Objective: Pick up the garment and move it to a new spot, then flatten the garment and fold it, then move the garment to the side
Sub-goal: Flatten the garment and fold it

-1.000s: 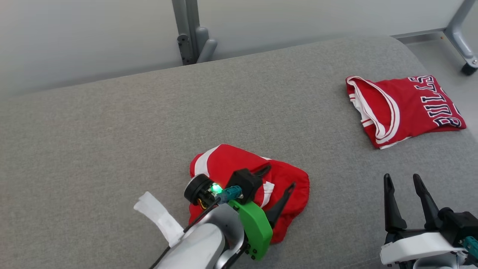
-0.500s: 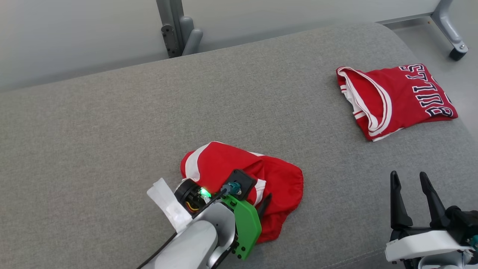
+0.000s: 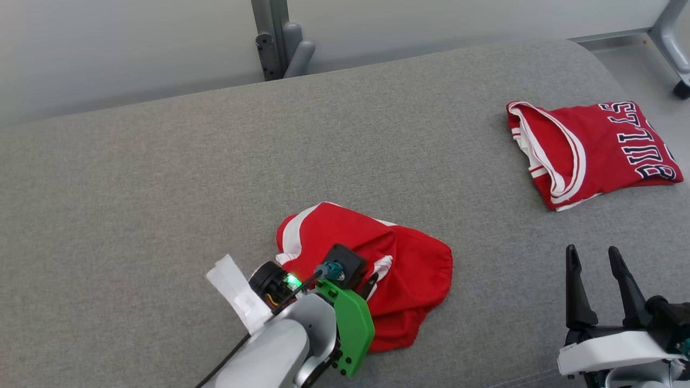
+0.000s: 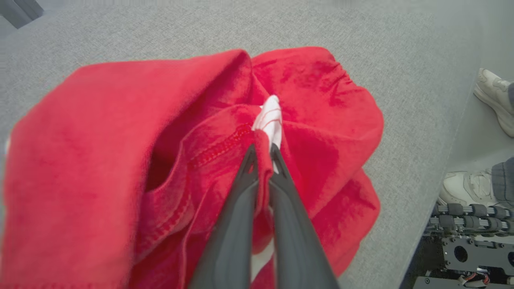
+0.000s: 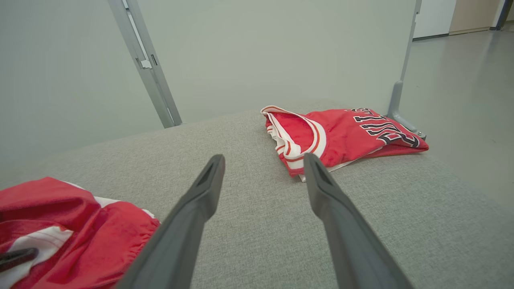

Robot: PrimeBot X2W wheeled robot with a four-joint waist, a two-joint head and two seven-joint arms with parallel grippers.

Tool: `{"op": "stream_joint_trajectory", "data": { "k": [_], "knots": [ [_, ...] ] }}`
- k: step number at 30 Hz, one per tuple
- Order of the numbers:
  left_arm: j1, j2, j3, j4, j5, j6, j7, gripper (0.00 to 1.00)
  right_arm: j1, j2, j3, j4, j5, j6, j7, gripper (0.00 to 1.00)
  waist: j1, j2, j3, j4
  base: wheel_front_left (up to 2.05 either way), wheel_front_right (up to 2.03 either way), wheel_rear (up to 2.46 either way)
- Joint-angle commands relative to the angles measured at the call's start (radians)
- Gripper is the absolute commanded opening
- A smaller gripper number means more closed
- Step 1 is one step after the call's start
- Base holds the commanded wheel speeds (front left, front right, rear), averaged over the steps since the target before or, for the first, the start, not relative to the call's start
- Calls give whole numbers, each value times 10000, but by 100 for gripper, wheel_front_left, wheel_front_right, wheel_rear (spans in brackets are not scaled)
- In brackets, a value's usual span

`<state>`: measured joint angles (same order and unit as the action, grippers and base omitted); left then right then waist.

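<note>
The garment (image 3: 409, 269) is a crumpled red piece with white stripes, lying on the grey padded surface (image 3: 161, 188) near its front middle. In the left wrist view the garment (image 4: 120, 160) bunches around my left gripper (image 4: 263, 150), which is shut on a fold of red cloth with a white striped bit poking up past the tips. From the head camera my left gripper (image 3: 371, 281) is pressed down into the garment, mostly hidden by its own wrist. My right gripper (image 3: 593, 256) stands open at the lower right, apart from the garment (image 5: 60, 224), nothing between its fingers (image 5: 213, 172).
A folded red jersey (image 3: 593, 151) with white trim and dark lettering lies at the far right; the right wrist camera has the jersey (image 5: 341, 136) ahead. A grey metal post (image 3: 277, 37) stands behind the surface. A person's pale shoes (image 4: 494, 100) are beside the surface's edge.
My left gripper has closed from wide open onto a fold of the garment and sunk lower into it. The right gripper stays open. The head camera has shifted slightly.
</note>
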<state>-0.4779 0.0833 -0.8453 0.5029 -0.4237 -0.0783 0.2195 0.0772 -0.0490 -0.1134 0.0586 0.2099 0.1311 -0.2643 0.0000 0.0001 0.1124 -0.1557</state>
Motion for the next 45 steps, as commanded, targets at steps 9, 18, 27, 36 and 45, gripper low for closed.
{"op": "stream_joint_trajectory", "data": {
  "k": [9,18,27,36,45],
  "knots": [
    [275,795,1404,-2274,-832,692,-351,0,223,-28,-242,-57,-69,-8,7,100,0,-1,-79,309,0,0,0],
    [-34,2389,3332,-5821,-1472,1534,276,0,289,-31,-290,-70,-125,-8,7,100,0,-1,-331,706,0,0,0],
    [-611,4122,4947,-8539,-1991,1812,1589,0,380,-31,-353,-82,-130,-8,7,100,0,-1,-435,934,0,0,0],
    [-1915,4820,5161,-9165,-3498,946,3300,0,196,-31,-231,-59,-152,-8,7,100,0,-1,-346,803,0,0,0],
    [-1799,3532,3723,-7155,-4696,222,3804,0,-172,-28,72,-68,11,-8,7,100,0,-1,214,179,0,0,0]
  ]
}}
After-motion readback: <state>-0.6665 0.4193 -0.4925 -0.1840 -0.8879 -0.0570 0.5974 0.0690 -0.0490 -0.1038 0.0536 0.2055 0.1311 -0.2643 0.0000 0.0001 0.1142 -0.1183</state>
